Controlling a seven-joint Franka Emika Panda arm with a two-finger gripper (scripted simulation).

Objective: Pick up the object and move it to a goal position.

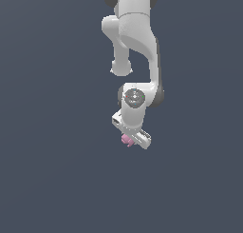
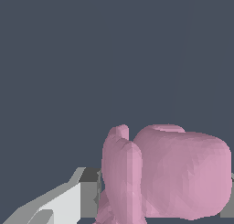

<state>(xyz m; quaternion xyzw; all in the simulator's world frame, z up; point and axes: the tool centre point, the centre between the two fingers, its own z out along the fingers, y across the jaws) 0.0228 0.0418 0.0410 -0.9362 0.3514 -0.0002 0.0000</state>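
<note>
The object is a tiny pink lumpy item that peeks out from under the white hand of my gripper in the exterior view. In the wrist view the pink object fills the lower part of the picture, with a rounded body and a narrow protrusion beside it. It sits between the fingers of my gripper. One grey-white finger presses against its side, and the other finger shows only as a sliver at the picture's edge. The jaws are shut on the object.
The white arm reaches down from the top of the exterior view. Around it there is only a plain dark blue-grey ground. No goal marker shows in either view.
</note>
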